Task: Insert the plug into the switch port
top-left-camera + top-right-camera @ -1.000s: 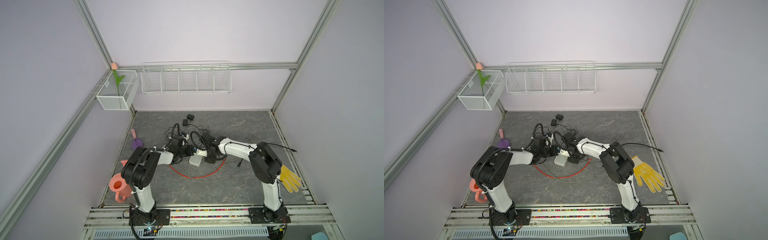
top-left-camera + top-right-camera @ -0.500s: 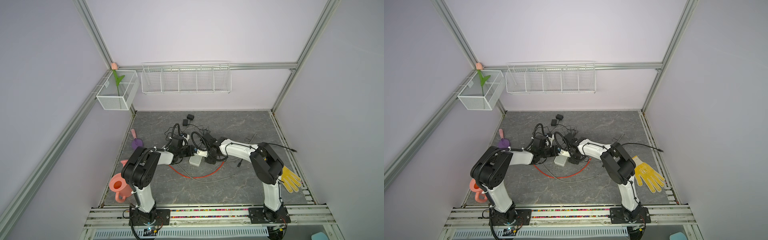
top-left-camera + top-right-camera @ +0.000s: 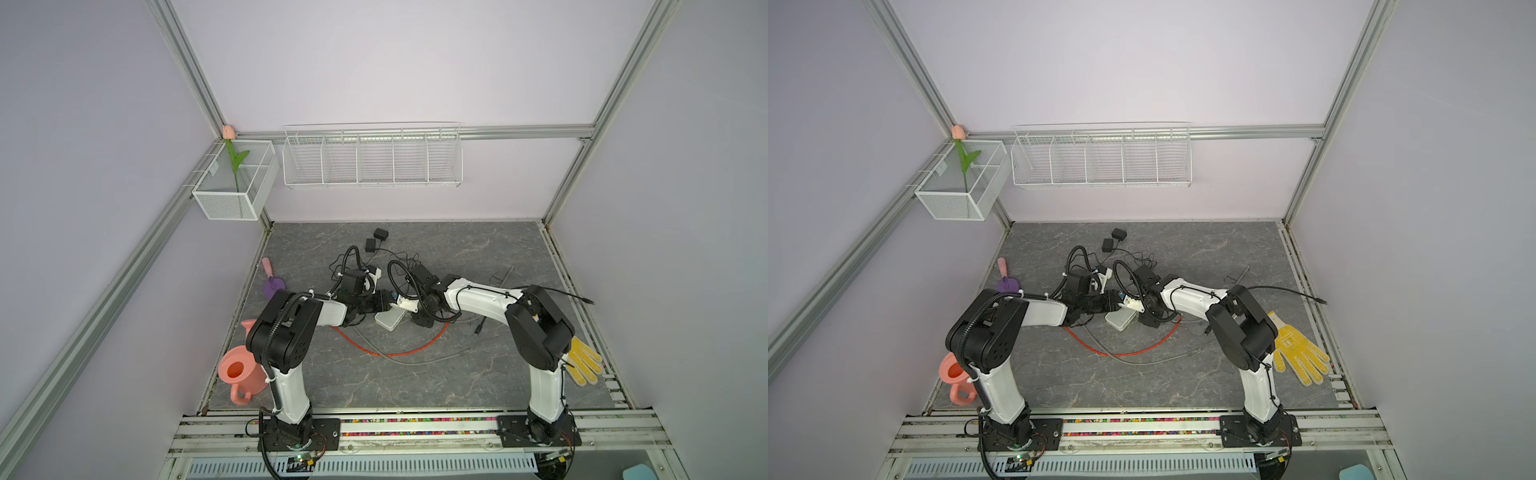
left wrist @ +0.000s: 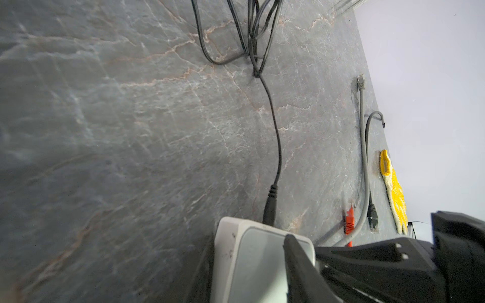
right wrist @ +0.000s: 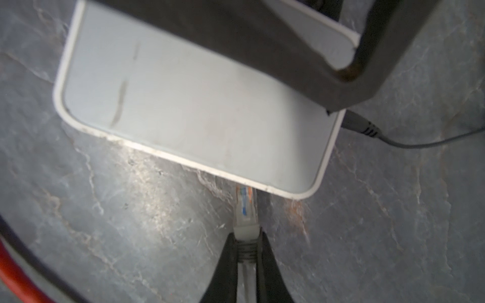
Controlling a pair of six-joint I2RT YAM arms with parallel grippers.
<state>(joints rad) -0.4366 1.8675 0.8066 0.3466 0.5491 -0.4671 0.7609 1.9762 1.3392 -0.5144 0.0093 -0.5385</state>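
Near the middle of the bench (image 3: 478, 374), the left end effector (image 3: 383, 309) reaches in from 10 o'clock and is clamped across the white switch (image 3: 390, 322). At the switch's 3 o'clock, the right end effector (image 5: 245, 237) pinches narrowly on the grey boot of the clear plug (image 5: 244, 207). The plug's tip meets the switch's edge, but I cannot tell whether it sits in a port.

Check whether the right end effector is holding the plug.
Yes, the right end effector pinches the plug by its grey boot, at the switch.

Lilac walls (image 3: 374, 62); grey marbled floor (image 3: 415, 374); wire rack (image 3: 372, 158)
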